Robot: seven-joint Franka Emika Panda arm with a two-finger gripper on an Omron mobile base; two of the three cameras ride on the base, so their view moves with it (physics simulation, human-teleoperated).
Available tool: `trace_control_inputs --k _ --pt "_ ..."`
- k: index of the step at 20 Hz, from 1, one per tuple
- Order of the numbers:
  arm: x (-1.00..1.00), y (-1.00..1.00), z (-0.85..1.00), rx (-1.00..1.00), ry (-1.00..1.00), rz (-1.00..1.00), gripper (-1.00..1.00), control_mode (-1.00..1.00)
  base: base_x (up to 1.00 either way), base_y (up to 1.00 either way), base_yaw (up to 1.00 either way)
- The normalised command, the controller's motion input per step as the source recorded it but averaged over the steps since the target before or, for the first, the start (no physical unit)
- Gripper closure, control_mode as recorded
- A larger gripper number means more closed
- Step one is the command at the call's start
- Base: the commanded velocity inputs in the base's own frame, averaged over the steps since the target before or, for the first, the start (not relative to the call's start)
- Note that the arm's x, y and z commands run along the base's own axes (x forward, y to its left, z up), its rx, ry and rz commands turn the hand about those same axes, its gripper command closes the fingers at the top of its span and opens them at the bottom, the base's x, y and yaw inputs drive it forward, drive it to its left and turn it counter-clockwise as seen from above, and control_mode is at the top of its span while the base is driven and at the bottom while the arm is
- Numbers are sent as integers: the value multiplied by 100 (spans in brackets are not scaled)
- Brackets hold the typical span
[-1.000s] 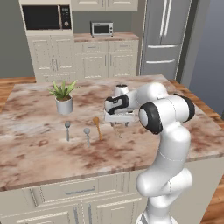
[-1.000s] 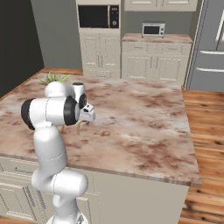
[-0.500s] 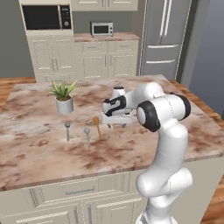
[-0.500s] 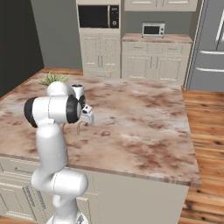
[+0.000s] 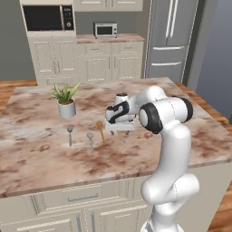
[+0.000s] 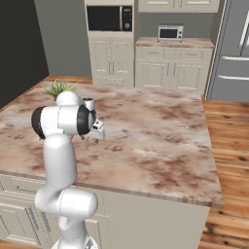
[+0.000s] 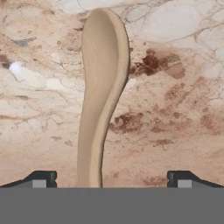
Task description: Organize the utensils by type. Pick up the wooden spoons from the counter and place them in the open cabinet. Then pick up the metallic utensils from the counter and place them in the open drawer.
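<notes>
A pale tan wooden spoon lies flat on the marbled counter, bowl toward the top of the hand view. Its handle runs down between the two dark fingertips. My gripper is open, straddling the handle just above the stone, with nothing gripped. From the base, the gripper points down at the counter and covers that spoon. A darker orange-brown wooden spoon lies just to its left. Two grey metallic utensils lie further left. The open cabinet and open drawer are out of view.
A potted plant in a grey pot stands behind the utensils on the island. Beyond it are cream cabinets, a built-in microwave, a small toaster oven and a steel fridge.
The hand has sunk a little toward the counter over the pale spoon. The jaws have stayed wide, and the utensils have not moved.
</notes>
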Motion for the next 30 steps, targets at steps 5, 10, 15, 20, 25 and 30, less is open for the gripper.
trace_control_inputs --k 5,10,15,20,25,30 --pt "5 0 -17 0 0 0 -100 -100 0 0 0" --pt "0 0 -21 0 0 0 100 -100 0 0 0" --pt "-1 -5 -23 0 0 0 100 -100 0 0 0" --pt "0 -10 -17 -1 -4 0 100 -100 0 0 0" --pt "-13 -22 16 0 -1 0 100 -100 0 0 0" --pt "-42 -13 66 0 -5 0 100 -100 0 0 0"
